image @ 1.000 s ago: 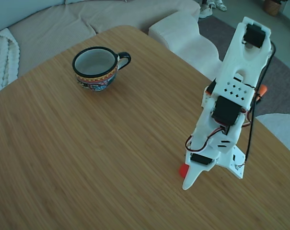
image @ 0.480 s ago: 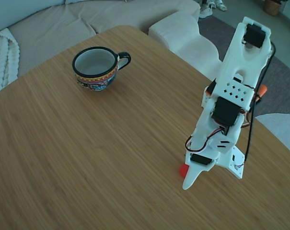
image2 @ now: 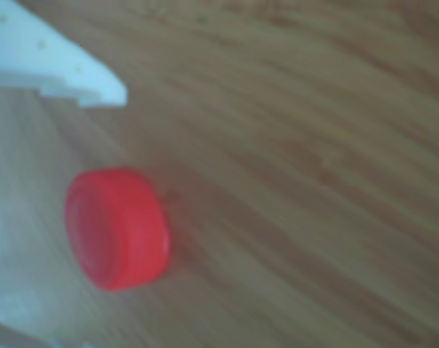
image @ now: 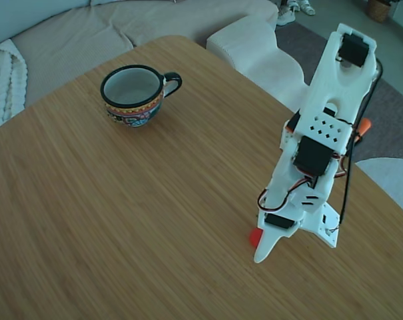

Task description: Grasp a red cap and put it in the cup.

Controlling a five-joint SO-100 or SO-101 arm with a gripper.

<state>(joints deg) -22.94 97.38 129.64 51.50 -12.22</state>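
Looking at the fixed view, I count one cup [image: 132,93], one cap [image: 255,237] and one arm [image: 319,140] on the bench [image: 121,220]. The cup sits upright toward the far left, handle pointing right, pale inside with nothing in it that I can see. The cap is well apart from it, down near the right front, mostly hidden behind the white tip of the end effector [image: 262,248], which points down at the bench and touches or nearly touches it.

The other view is blurry but closer: the cap [image2: 117,228] rests on the wood, tipped so I see its round face and its side wall. One white finger [image2: 56,61] comes in from the top left, and a pale edge of something white shows at the bottom left corner. The cap sits between them with bare wood showing on the upper side, so the end effector looks spread around it, not clamped. An orange bit [image: 365,125] sticks out behind the arm. A sofa [image: 121,27] runs along the back.
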